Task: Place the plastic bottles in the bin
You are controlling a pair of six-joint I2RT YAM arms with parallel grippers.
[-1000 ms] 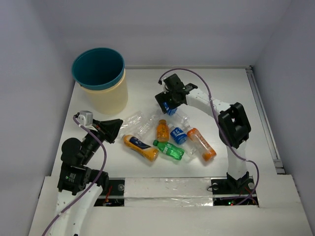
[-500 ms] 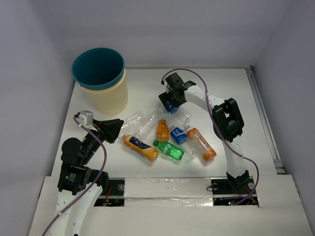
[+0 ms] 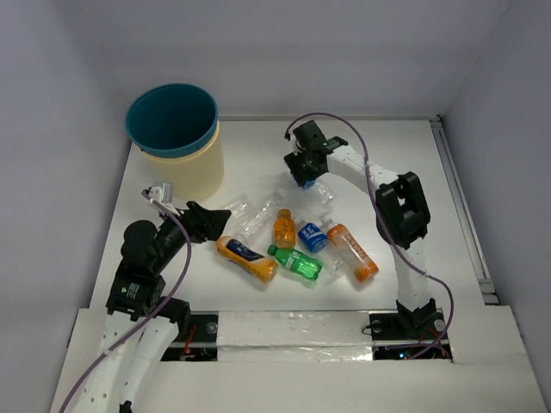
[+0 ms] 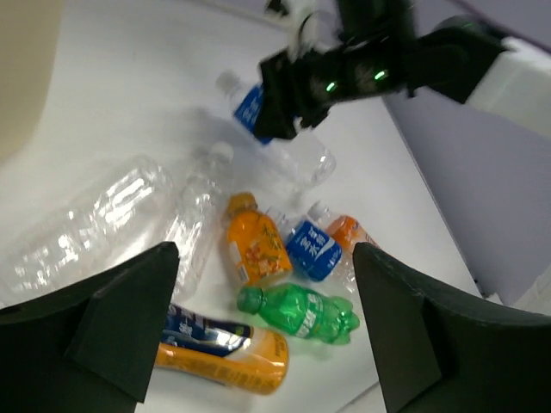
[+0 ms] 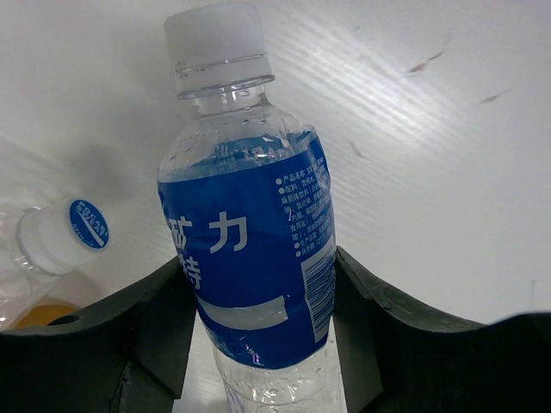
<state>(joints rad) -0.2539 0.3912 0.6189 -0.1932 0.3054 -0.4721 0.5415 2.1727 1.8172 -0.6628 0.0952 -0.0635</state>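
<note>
From above, the bin [image 3: 184,175] stands upright at the far left of the surface [image 3: 405,146], and none of the bottles can be seen inside it. They lie in a heap near the middle of the surface: a long orange bottle [image 3: 246,259] nearest on the left, a green bottle [image 3: 299,263] just right of it, a short orange bottle [image 3: 284,229] and a blue-wrapped bottle [image 3: 312,236] side by side behind those, another orange bottle [image 3: 352,252] at the right end, and clear bottles [image 3: 234,207] at the left end. The left fingers [image 3: 205,221] hang just left of the heap, near the clear bottles. The right fingers [image 3: 303,169] are down at the far side of the heap. In the left wrist view the left fingers are spread wide and released, with nothing between them; beyond them lie the clear, orange, green and blue-wrapped bottles. Farther off, the right fingers sit over a blue-labelled bottle [image 4: 251,110] lying with its white cap pointing to the far left. In the right wrist view the right fingers press against both sides of that blue-labelled bottle, grasping it around its label. Its cap points away over the white surface, and a second capped bottle [image 5: 72,230] lies at the left edge.
</note>
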